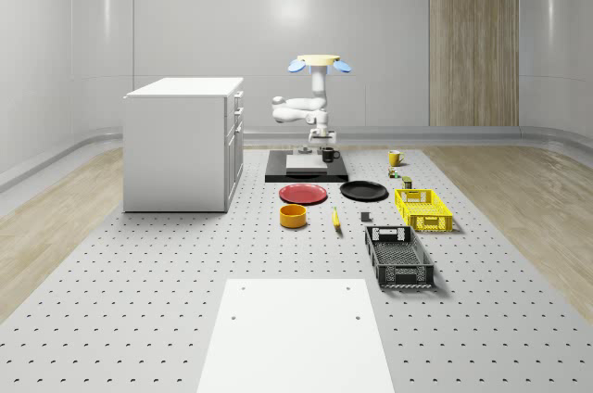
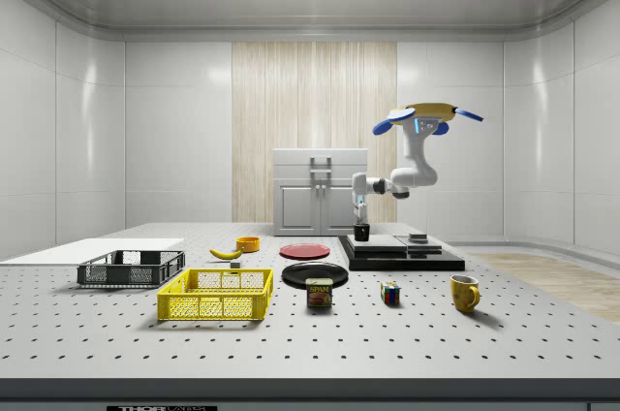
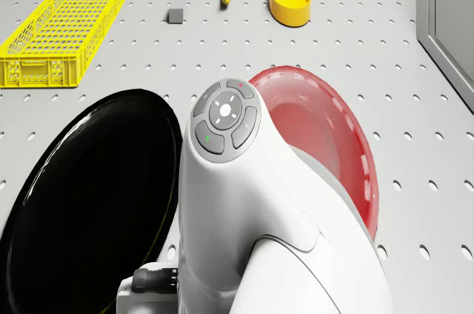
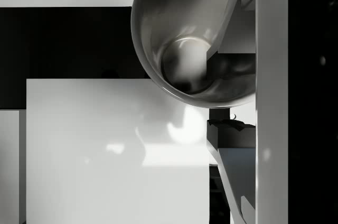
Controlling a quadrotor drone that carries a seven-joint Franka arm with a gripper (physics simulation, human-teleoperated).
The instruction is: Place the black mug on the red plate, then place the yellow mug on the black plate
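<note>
The drone hovers above the far end of the table, over the dark base with its white slab; the arm hangs down from it and the gripper sits right at the black mug, which appears just clear of, or barely on, the slab's edge nearest the plates; in the wrist view the mug's rim lies hard against one finger, so the jaws look clamped on the mug's wall, though the second finger is too hidden to be sure. The red plate lies bare just in front of the base, beside the black plate, also bare; so, as I judge it, the first step is only at the grasp or early lift, with the carry and set-down on red left to do. The yellow mug stands untouched on the table, well apart at the whole-scene view's right of the base; the whole second step remains.
</note>
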